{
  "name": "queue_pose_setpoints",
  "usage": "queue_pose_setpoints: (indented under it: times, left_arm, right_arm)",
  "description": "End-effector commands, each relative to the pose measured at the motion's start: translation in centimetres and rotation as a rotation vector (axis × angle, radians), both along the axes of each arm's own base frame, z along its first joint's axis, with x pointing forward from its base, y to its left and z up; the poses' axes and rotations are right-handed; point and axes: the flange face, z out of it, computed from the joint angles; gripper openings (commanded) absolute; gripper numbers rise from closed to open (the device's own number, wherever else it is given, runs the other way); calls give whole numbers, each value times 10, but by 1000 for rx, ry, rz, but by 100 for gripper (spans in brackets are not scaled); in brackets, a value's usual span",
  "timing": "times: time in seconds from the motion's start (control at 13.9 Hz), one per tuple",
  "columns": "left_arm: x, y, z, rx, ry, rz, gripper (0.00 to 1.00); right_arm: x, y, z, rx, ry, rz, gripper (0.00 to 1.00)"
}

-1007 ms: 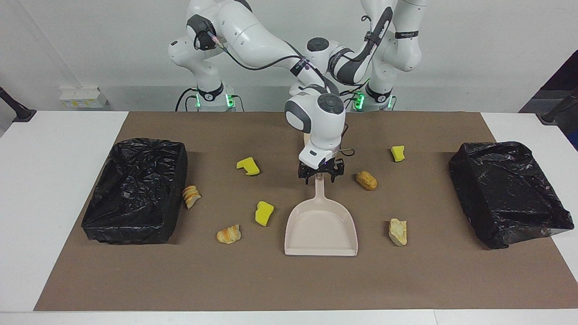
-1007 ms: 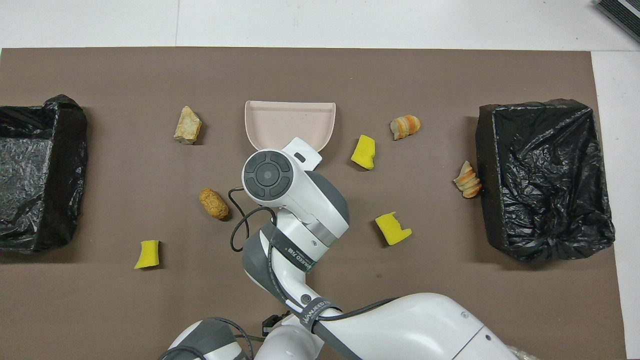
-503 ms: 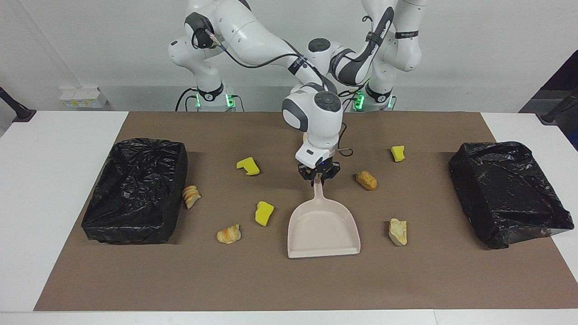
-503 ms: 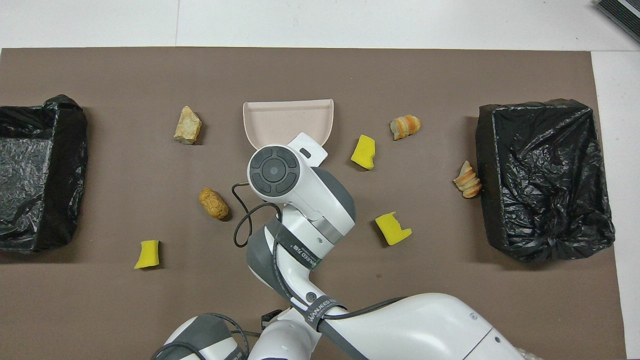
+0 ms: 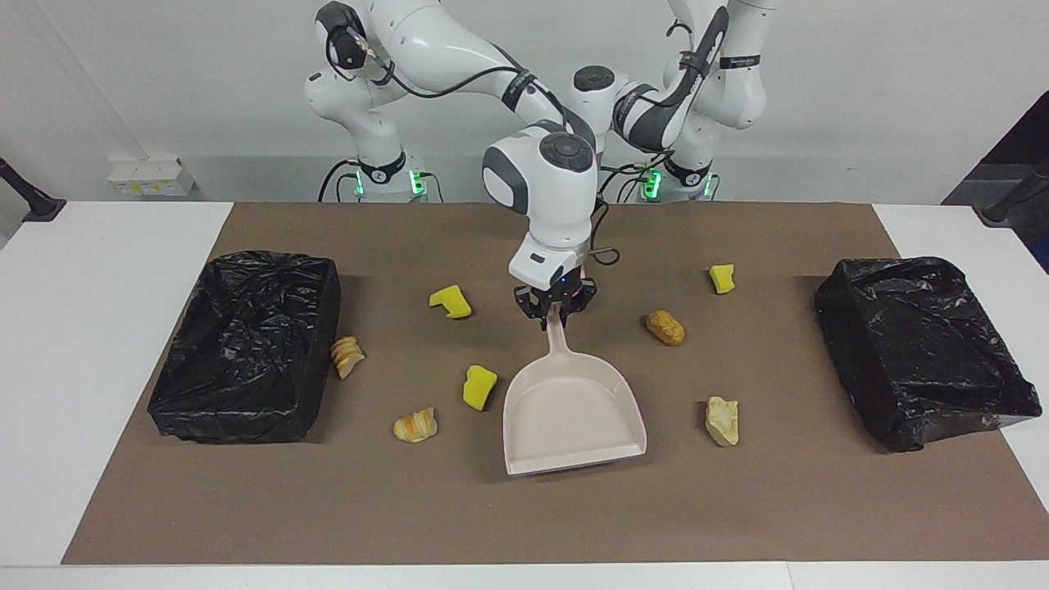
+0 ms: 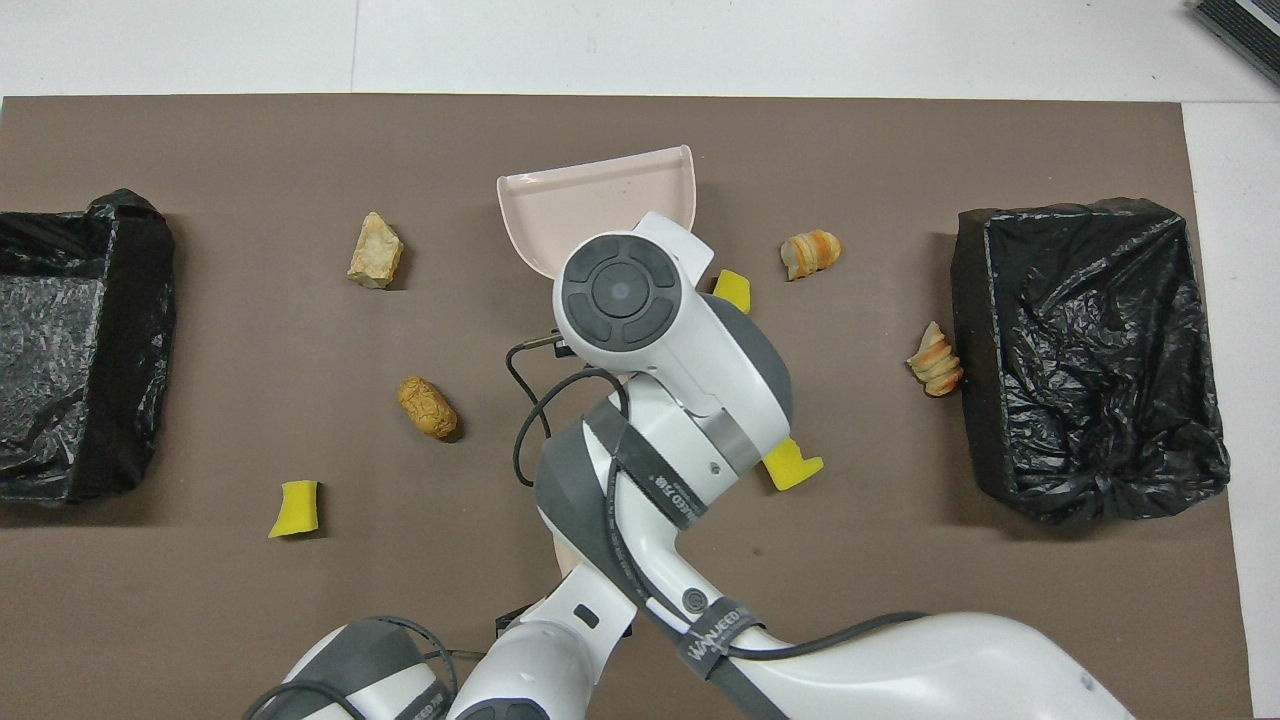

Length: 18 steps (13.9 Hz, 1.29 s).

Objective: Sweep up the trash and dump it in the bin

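My right gripper (image 5: 555,315) is shut on the handle of the beige dustpan (image 5: 569,410), whose mouth faces away from the robots and slants toward the left arm's end. Trash lies around it on the mat: yellow sponge bits (image 5: 450,301) (image 5: 479,387) (image 5: 721,279) and bread pieces (image 5: 347,357) (image 5: 415,425) (image 5: 665,327) (image 5: 722,420). One sponge bit (image 6: 733,290) is half covered by the right arm from above. My left gripper (image 6: 572,585) sits near the robots under the right arm. A beige bit (image 6: 566,546) shows at its tip, and its fingers are hidden.
Two bins lined with black bags stand on the brown mat, one at the right arm's end (image 5: 246,344) and one at the left arm's end (image 5: 922,344). One bread piece rests against the bin at the right arm's end.
The right gripper closed on the dustpan's handle and shifted it toward the right arm's end, turning the pan's mouth the other way. The trash has not moved.
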Motion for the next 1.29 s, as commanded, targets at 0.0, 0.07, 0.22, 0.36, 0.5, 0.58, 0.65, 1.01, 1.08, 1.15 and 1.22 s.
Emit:
queue_pose_setpoints:
  times: [0.0, 0.07, 0.22, 0.36, 0.5, 0.58, 0.65, 1.01, 1.08, 1.15, 1.22]
  left_arm:
    - [6, 28, 14, 47, -25, 20, 0]
    - [14, 35, 14, 59, -27, 29, 0]
    - [35, 51, 19, 64, -34, 30, 0]
    - [71, 72, 25, 68, -45, 49, 0]
    - [126, 98, 34, 95, -40, 12, 0]
    - [151, 110, 36, 113, -26, -16, 0]
    - [174, 123, 39, 119, -28, -47, 0]
    - [278, 201, 47, 148, -46, -222, 0]
    - [297, 211, 45, 157, -40, -261, 0]
    - [315, 219, 45, 165, -37, -312, 0]
    - [335, 235, 44, 166, -36, -368, 0]
  right_arm:
    - [-6, -38, 35, 25, 52, 132, 0]
    - [-10, -42, 42, 10, 66, 197, 0]
    - [-19, -46, 51, -13, 92, 298, 0]
    - [-24, -47, 50, -33, 119, 439, 0]
    - [-36, -47, 49, -50, 145, 533, 0]
    - [-41, -46, 46, -56, 154, 580, 0]
    - [-43, -49, 44, -61, 161, 628, 0]
    - [-33, -61, 39, -79, 153, 838, 0]
    - [-33, -63, 39, -85, 158, 856, 0]
    - [-31, -64, 38, -92, 155, 900, 0]
    - [-28, -68, 37, -100, 151, 943, 0]
